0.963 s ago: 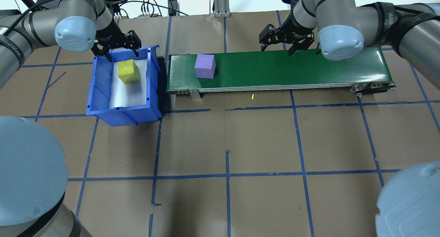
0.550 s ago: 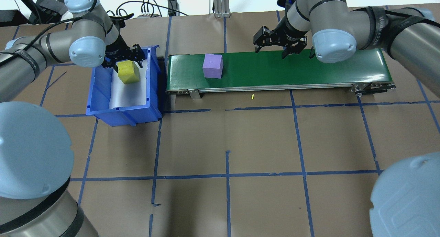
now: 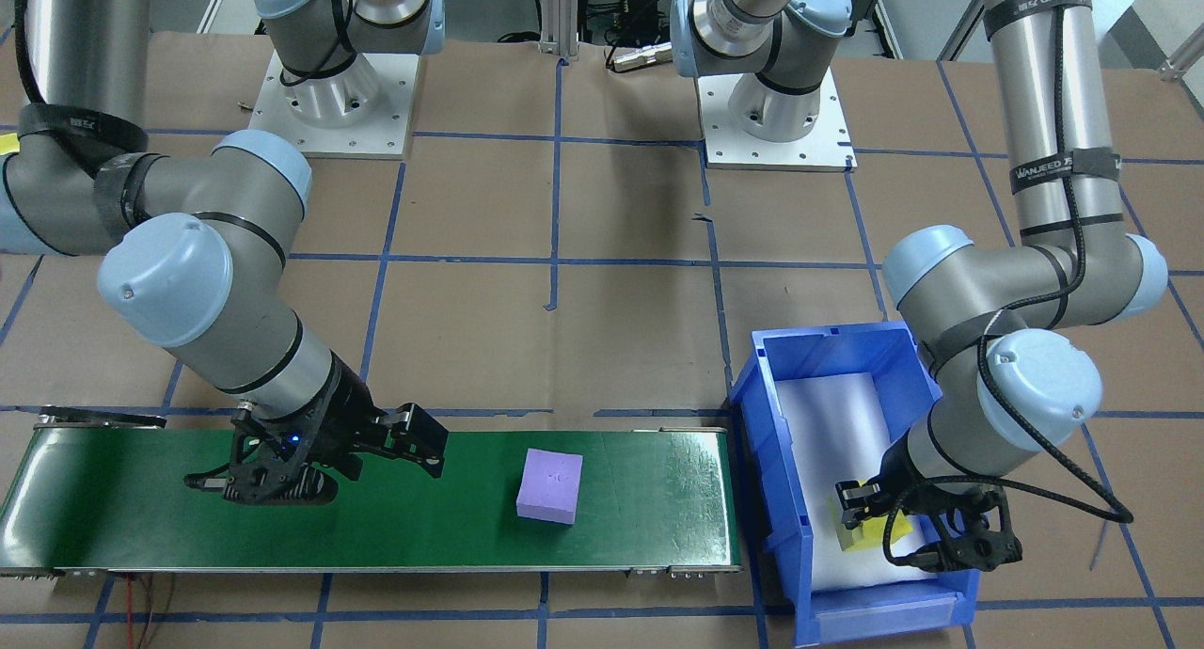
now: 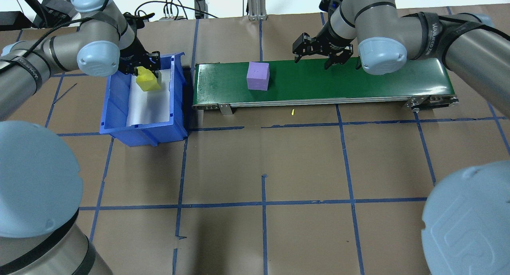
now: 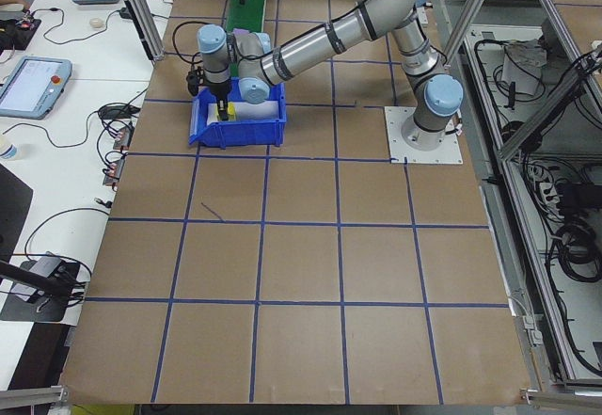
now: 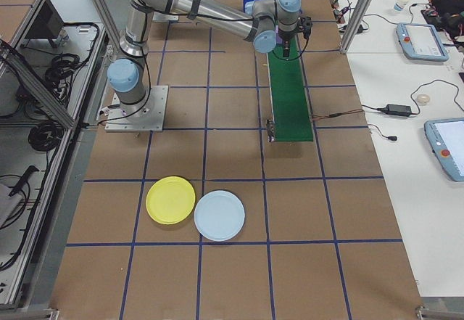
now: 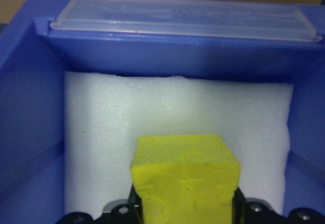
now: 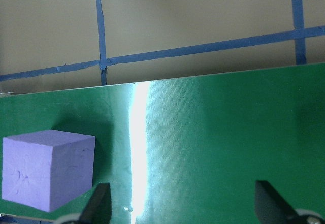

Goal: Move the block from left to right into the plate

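Observation:
A yellow block [image 4: 148, 83] sits at the far end of the blue bin [image 4: 115, 103], and my left gripper [image 4: 146, 72] is shut on it. In the left wrist view the yellow block [image 7: 185, 178] fills the space between the fingers over white foam. A purple block [image 4: 258, 76] rides on the green conveyor belt [image 4: 358, 79]. My right gripper [image 4: 322, 54] hovers open over the belt to the block's right, holding nothing; its wrist view has the purple block [image 8: 48, 168] at the lower left. The yellow plate [image 6: 170, 199] lies on the table far off past the belt's right end.
A light blue plate [image 6: 220, 215] lies touching the yellow one. The bin [image 3: 767, 442] stands right at the belt's left end. Brown paper with blue tape lines covers the table. Cables and rails run along the far edge.
The purple block has travelled rightwards along the belt. My left gripper dropped into the bin and shut on the yellow block, which now sits tilted. The right gripper shifted slightly left.

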You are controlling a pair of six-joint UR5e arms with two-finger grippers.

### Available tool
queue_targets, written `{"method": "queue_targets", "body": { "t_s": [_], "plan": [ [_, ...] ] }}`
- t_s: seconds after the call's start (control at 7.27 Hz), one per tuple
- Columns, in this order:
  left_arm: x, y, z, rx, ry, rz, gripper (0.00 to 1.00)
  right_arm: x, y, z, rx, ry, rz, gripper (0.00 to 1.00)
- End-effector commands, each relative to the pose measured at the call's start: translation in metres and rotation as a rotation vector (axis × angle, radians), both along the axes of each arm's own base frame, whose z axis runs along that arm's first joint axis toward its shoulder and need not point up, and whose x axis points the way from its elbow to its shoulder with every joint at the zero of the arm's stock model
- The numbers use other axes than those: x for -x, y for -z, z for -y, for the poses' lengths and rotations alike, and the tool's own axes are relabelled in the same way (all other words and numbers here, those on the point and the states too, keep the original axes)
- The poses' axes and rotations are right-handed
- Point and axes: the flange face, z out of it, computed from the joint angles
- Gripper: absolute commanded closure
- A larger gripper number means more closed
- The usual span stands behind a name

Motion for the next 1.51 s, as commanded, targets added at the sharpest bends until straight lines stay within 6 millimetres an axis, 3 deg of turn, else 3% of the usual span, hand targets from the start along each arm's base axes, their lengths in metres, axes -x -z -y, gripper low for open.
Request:
{"method": "queue_targets", "body": {
  "t_s": [0.0, 0.14, 0.28, 0.41, 0.55, 0.83, 0.96, 1.1, 1.24, 1.38],
  "plan": [
    [0.009, -0.082, -0.033, -0.005, 0.011, -0.004, 0.71, -0.001, 0.006, 0.004, 0.013, 0.001, 0.014, 0.00],
    [0.023, -0.113, -0.054, -0.018, 0.006, -0.012, 0.71, -0.002, 0.006, 0.005, 0.015, 0.001, 0.021, 0.00],
    [0.054, -0.134, -0.069, -0.014, 0.043, -0.011, 0.71, -0.002, 0.006, 0.005, 0.014, 0.004, 0.021, 0.00],
    [0.096, -0.141, -0.081, -0.006, 0.111, -0.013, 0.71, -0.002, 0.006, 0.005, 0.014, 0.005, 0.022, 0.00],
    [0.125, -0.142, -0.086, 0.001, 0.154, -0.012, 0.71, -0.002, 0.007, 0.005, 0.014, 0.005, 0.022, 0.00],
    [0.155, -0.128, -0.091, -0.015, 0.166, -0.022, 0.71, -0.002, 0.007, 0.005, 0.014, 0.005, 0.023, 0.00],
    [0.169, -0.113, -0.081, 0.012, 0.175, -0.026, 0.71, -0.002, 0.007, 0.005, 0.014, 0.005, 0.023, 0.00],
    [0.190, -0.080, -0.065, 0.038, 0.187, -0.036, 0.71, -0.002, 0.007, 0.005, 0.014, 0.005, 0.023, 0.00],
    [0.194, -0.050, -0.051, 0.045, 0.169, -0.038, 0.70, -0.002, 0.007, 0.005, 0.017, 0.005, 0.023, 0.00],
    [0.196, -0.036, -0.049, 0.032, 0.175, -0.036, 0.68, -0.003, 0.008, 0.005, 0.017, 0.003, 0.034, 0.00]
  ]
}}
